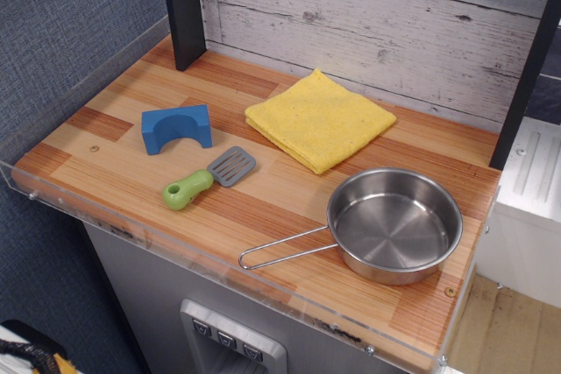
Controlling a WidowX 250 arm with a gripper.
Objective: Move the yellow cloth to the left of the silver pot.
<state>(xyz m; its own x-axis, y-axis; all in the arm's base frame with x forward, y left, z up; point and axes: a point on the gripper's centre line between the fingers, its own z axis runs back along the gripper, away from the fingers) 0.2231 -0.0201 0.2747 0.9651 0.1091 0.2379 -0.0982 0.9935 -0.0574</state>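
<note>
The yellow cloth (319, 120) lies folded flat on the wooden counter near the back wall, behind the silver pot. The silver pot (394, 225) stands at the front right, empty, with its wire-loop handle (285, 256) pointing left toward the front edge. The gripper is not in view in the current frame.
A blue arch block (177, 128) sits at the left. A small grey spatula with a green handle (207, 179) lies in front of it. A black post (182, 8) stands at the back left. A clear acrylic rim (210, 264) runs along the counter's front and left edges.
</note>
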